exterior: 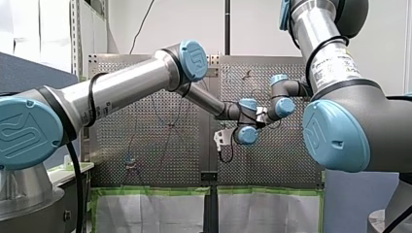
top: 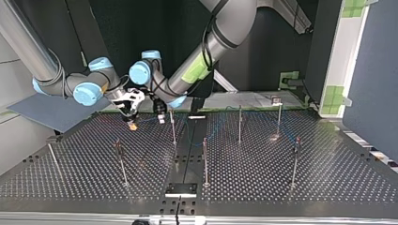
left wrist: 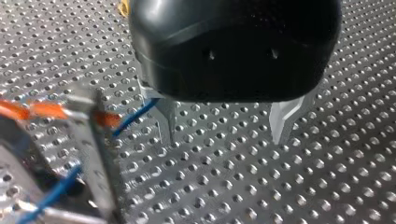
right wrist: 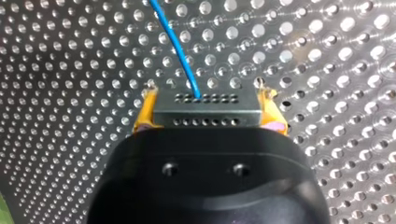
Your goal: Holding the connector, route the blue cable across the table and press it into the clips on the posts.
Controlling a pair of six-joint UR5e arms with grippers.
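Grip: yellow-padded right gripper (right wrist: 205, 87) clenched on grey perforated metal connector (right wrist: 205, 112) | left gripper (left wrist: 226, 139) released, empty | risk: thin blue cable (right wrist: 176, 46) may snag slim metal posts (top: 173, 126).

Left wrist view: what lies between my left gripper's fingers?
Only bare perforated table, as the left wrist view shows; the open left gripper has the blue cable beside it, outside the gap.
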